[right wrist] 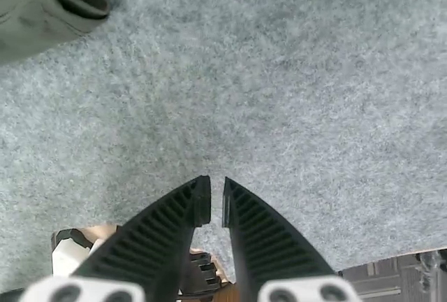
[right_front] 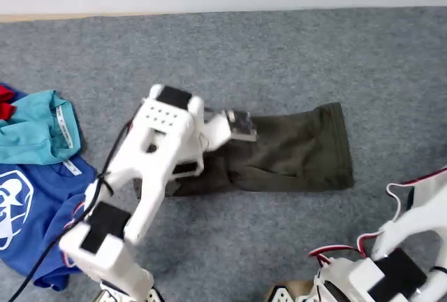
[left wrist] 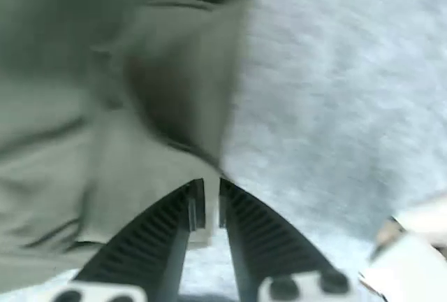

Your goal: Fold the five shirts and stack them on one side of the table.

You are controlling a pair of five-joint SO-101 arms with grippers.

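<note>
Shirt (right_front: 300, 152), olive, lies part-folded in the middle of the desk (right_front: 279, 50), the left pincer (left wrist: 207, 189) moving shut and empty above its edge, presumably to pull a fold over; right pincer (right wrist: 211, 191), pressed together and empty, hangs over bare desk nearby, likely to avoid snagging cloth.

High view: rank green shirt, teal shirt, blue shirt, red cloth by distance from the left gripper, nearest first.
1. Green shirt, mid-table, beneath the left gripper.
2. Blue shirt and teal shirt, left side: too close to call.
3. Red cloth, far left edge.
</note>
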